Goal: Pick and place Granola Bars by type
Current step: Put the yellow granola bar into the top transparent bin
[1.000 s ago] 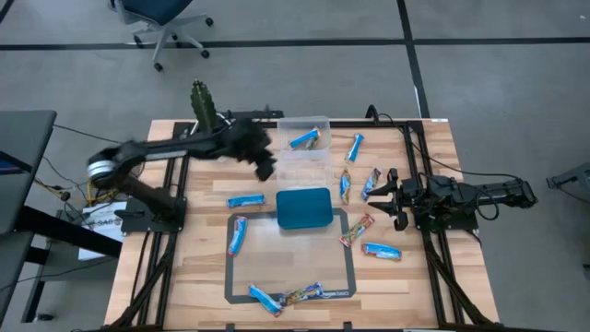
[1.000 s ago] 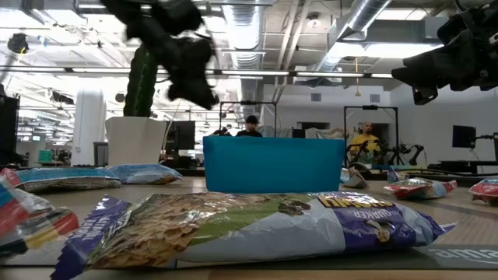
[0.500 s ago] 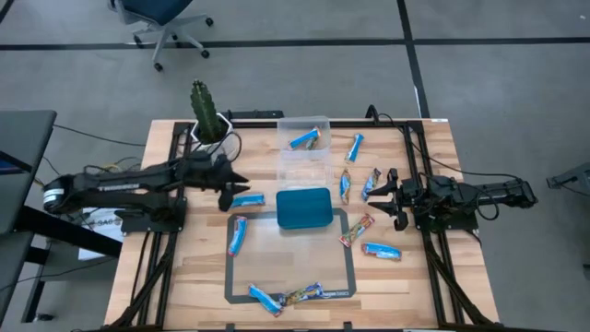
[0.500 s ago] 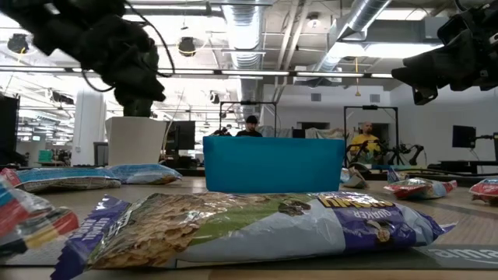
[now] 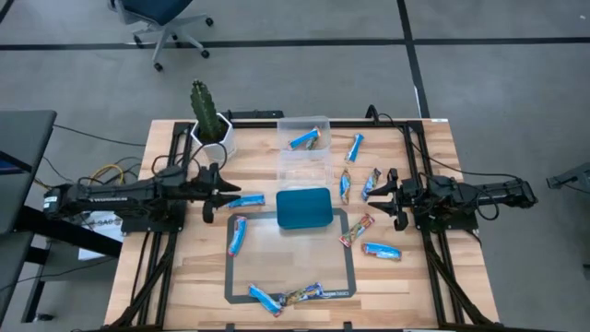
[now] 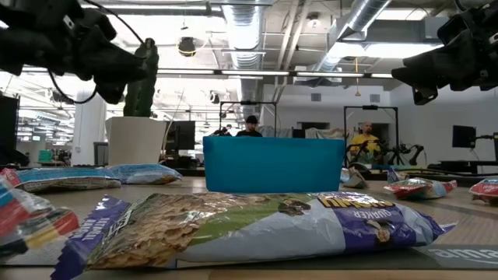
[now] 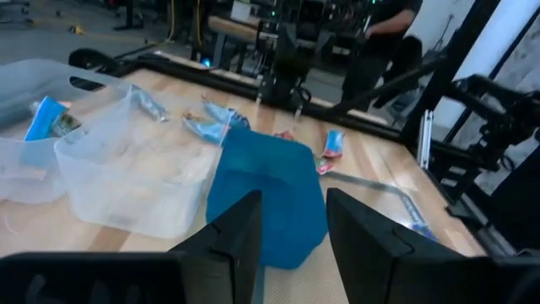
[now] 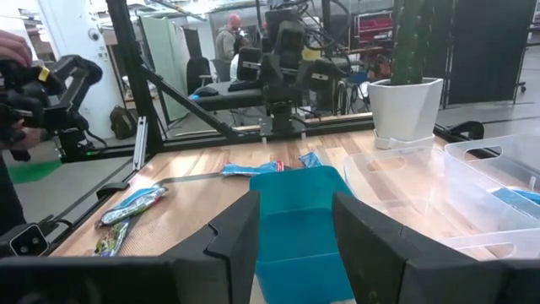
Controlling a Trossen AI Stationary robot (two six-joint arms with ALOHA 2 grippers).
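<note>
Wooden worktop (image 5: 184,267) carries granola bars scattered round a teal tray (image 5: 303,208); one blue bar (image 5: 304,139) already lies in the clear bin (image 5: 304,152) at the far edge. Left claw (image 5: 218,191), fingers spread and empty, hovers beside a blue bar (image 5: 246,200) lying lengthwise toward the tray. Right claw (image 5: 389,197), also spread, waits near the right edge.
</note>
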